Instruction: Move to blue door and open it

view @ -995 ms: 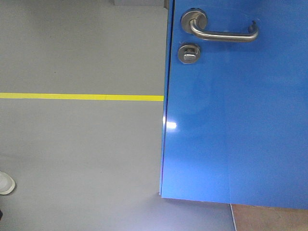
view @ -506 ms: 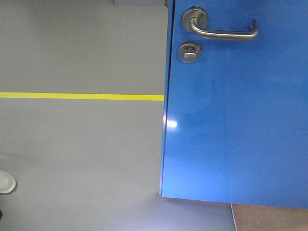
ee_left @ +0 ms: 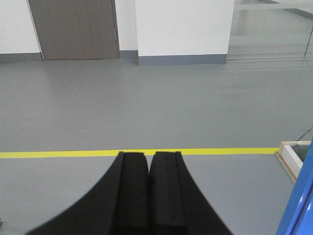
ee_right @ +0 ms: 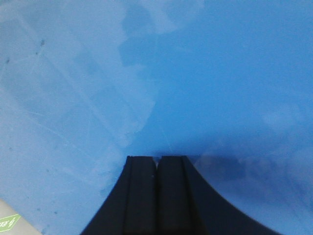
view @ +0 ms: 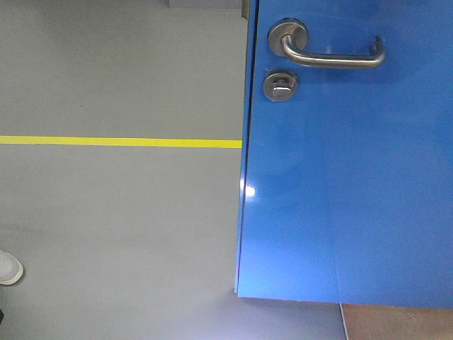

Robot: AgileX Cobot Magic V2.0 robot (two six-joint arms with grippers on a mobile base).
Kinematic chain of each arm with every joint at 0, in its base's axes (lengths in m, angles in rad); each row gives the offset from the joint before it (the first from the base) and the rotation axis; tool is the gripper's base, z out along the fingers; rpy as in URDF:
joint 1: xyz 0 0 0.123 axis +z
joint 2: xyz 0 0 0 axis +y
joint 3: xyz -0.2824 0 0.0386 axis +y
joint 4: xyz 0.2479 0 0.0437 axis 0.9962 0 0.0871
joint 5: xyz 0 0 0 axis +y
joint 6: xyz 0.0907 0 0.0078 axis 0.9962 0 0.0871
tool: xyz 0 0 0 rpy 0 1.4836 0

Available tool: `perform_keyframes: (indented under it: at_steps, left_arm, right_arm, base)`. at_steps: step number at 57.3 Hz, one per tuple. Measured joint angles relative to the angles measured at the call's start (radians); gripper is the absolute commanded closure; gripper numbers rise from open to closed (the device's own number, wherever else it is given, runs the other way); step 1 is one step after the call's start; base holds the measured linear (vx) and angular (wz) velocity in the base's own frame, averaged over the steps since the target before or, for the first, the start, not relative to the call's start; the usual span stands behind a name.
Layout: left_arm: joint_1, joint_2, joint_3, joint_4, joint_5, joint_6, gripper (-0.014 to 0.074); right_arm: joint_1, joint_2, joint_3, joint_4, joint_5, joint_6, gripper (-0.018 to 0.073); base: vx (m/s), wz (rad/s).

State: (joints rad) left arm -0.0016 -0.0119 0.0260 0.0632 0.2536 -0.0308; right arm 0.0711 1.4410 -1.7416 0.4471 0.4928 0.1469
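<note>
The blue door (view: pixel 354 184) fills the right half of the front view, its left edge free against the grey floor. Its silver lever handle (view: pixel 331 53) sits near the top, with the round thumb-turn lock (view: pixel 280 86) below it. My right gripper (ee_right: pixel 157 157) is shut and empty, its tips very close to or touching the door's glossy blue face (ee_right: pixel 205 73). My left gripper (ee_left: pixel 147 153) is shut and empty, pointing over open floor left of the door; a sliver of the door's edge (ee_left: pixel 299 205) shows at the lower right. Neither gripper shows in the front view.
A yellow tape line (view: pixel 120 142) crosses the grey floor. A white shoe (view: pixel 8 269) is at the far left. In the left wrist view a brown door (ee_left: pixel 73 29), a white pillar (ee_left: pixel 183 29) and a low wooden frame (ee_left: pixel 292 157) stand beyond.
The handle and lock have shifted slightly right and down in the front view; the door's face has moved a little. Floor line and shoe stay put.
</note>
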Motion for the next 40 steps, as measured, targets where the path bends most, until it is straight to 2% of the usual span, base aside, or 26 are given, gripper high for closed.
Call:
perform_keyframes:
  at_steps: [6,11,19,22,28,34,40]
  left_arm:
    - [0.000,0.000,0.000,0.000,0.000,0.000,0.0524]
    - [0.000,0.000,0.000,0.000,0.000,0.000,0.0524]
    - [0.000,0.000,0.000,0.000,0.000,0.000,0.0524]
    - [0.000,0.000,0.000,0.000,0.000,0.000,0.0524]
    - [0.000,0.000,0.000,0.000,0.000,0.000,0.0524]
    - [0.000,0.000,0.000,0.000,0.000,0.000,0.0524]
    - [0.000,0.000,0.000,0.000,0.000,0.000,0.0524]
  right_arm:
    - [0.000,-0.001,0.000,-0.046,0.002,0.000,0.0547]
    - [0.014,-0.011,0.000,-0.134,0.020,0.000,0.0547]
    - [0.091,-0.085,0.052,-0.375,0.048,0.000,0.0547]
    - [0.128,-0.134,0.124,-0.476,0.024,-0.001,0.0547]
    - [0.176,-0.250,0.316,-0.592,-0.099,-0.002,0.0547]
    - [0.183,-0.382,0.570,-0.630,-0.239,-0.002,0.0547]
    - [0.182,-0.537,0.790,-0.635,-0.312,-0.002,0.0547]
  base:
    - [0.00,0.00]
    - [0.00,0.00]
    - [0.00,0.00]
    - [0.00,0.00]
    - [0.00,0.00]
    - [0.00,0.00]
    - [0.00,0.00]
